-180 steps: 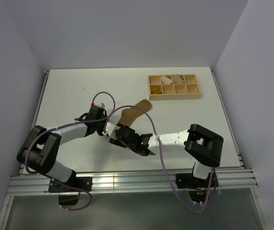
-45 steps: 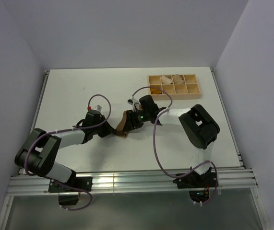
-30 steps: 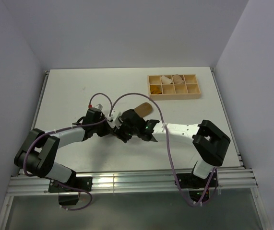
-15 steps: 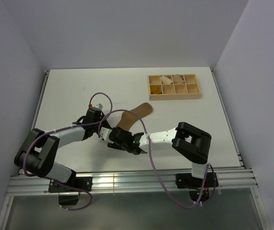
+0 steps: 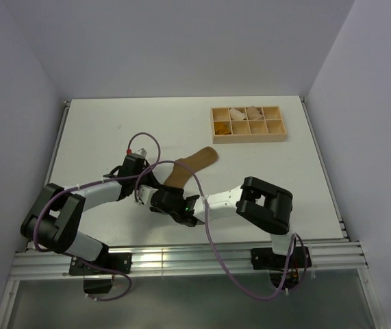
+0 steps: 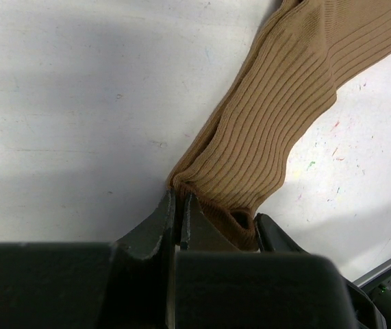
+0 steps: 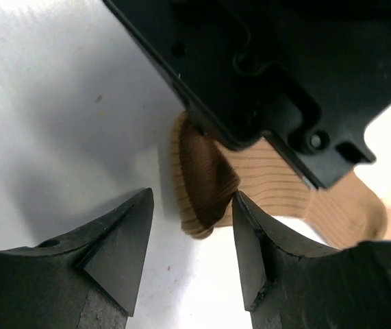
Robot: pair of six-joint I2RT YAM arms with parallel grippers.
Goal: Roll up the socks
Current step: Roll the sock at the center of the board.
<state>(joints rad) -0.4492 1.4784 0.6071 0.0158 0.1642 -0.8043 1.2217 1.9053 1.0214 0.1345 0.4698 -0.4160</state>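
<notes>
Over on the counter [image 5: 113, 130], the tan-brown sock [image 5: 194, 162] is lying stretched out on a diagonal. Its toe is pointing up towards the far right and its cuff end is sitting down near the middle, right where the two arms are meeting.

The left claw [image 6: 177, 200] is coming in from the left with its fingers pressed tight together. It is pinching the edge of the sock's ribbed fabric close to the cuff. In the left wrist view, the ribbed leg is running away up and to the right from that pinch, flat on the counter.

The right claw [image 7: 188, 236] is reaching across low from the right, and its jaws are standing spread. The darker brown cuff [image 7: 198, 181] is bunching into a small folded lump between its two fingers [image 7: 120, 240]. The left-hand finger is clearly apart from the fabric. The other one is sitting just beside it, and whether it is touching cannot be told. The black body of the left claw is looming right over that cuff in the right wrist view.

Well apart, at the far right of the counter, a wooden compartment tray [image 5: 248, 139] is sitting with pale rolled bundles [image 5: 237, 113] in its far row.
</notes>
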